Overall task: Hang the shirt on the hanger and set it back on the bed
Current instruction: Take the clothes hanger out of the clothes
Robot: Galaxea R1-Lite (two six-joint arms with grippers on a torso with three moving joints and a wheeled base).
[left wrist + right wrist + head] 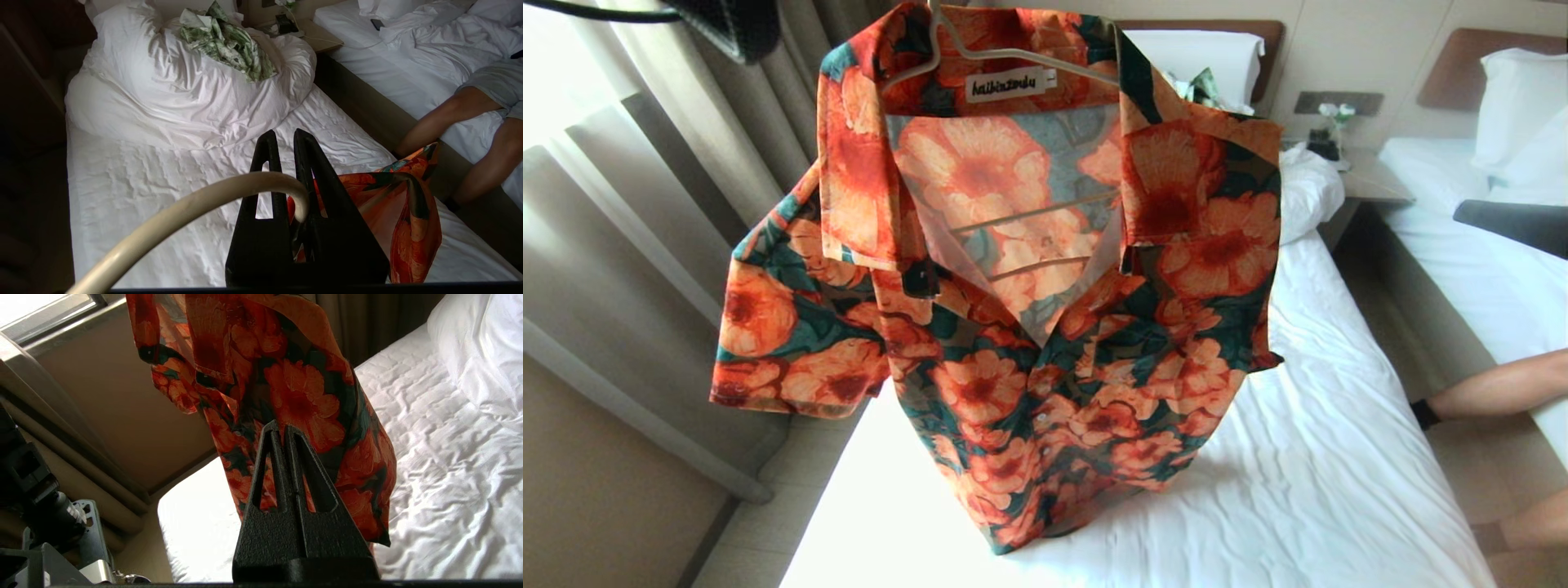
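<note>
Shirt (1005, 278) hangs on hanger (1005, 54), filling centre of head view, collar at top edge, hem low centre above the bed (1339, 457); hanger's cream wire shows inside the collar by the white neck label; left gripper (286, 136) in its wrist view has fingers narrow, pinched on the hanger's curved hook, which crosses in front of them; shirt cloth bunches just beside it, lower right of that frame; right gripper (282, 426) has fingers pressed together, empty, tips clear of the hanging shirt, off to its right in head view; bed sheet white and wrinkled, runs from lower centre to right of head view; duvet (184, 90) heaped at the head of the bed, upper centre of left wrist view, with a green-and-white garment (229, 43) lying on top; pillow (1201, 61) and brown headboard (1258, 33) upper right of head view; curtains (662, 204) at left; nightstand (1372, 180) between the beds; second bed (1486, 269) far right; a person's legs (1494, 388) at right edge, beside the second bed.
</note>
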